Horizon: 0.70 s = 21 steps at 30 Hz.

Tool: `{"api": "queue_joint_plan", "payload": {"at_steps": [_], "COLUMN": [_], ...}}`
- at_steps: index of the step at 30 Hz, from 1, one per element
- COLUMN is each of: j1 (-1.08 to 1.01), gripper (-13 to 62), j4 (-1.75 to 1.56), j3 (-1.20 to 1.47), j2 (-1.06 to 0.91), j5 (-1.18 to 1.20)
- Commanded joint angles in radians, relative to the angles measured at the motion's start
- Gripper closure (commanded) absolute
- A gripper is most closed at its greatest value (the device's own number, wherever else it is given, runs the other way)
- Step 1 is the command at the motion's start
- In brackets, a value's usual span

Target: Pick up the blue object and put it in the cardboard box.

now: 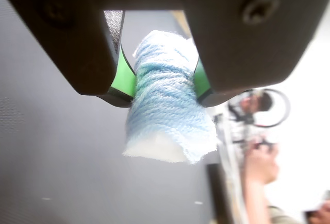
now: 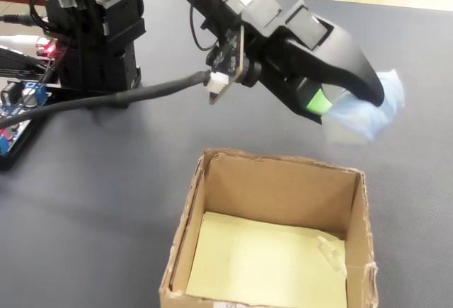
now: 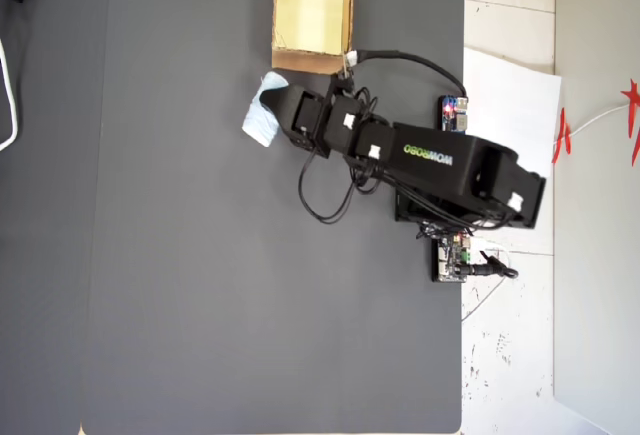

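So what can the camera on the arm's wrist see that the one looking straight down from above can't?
Only the wrist view shows the grip up close: green pads press both sides of the blue object, whose ribbed, yarn-like wrapping is plain, with a blurred person behind.

Only the overhead view shows the layout: the cardboard box at the top edge of the dark mat, the whole arm, its cables, and the white paper sheet to the right.

Both show the gripper shut on the blue object, but only the overhead view shows it beside the box, not yet in it.
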State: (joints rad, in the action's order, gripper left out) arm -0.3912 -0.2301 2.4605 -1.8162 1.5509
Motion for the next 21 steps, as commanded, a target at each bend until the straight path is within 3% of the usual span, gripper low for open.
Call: {"api": "queue_joint_plan", "payload": {"at_steps": [1, 9, 21], "j1": [0.005, -0.06, -0.393], "gripper": [44.2, 44.2, 43.7], "j4": [-0.114, -0.167, 0.048], "j3": [-0.034, -0.04, -0.087], "j2": [-0.035, -0.175, -0.207], "j5": [0.032, 0.0, -0.086]}}
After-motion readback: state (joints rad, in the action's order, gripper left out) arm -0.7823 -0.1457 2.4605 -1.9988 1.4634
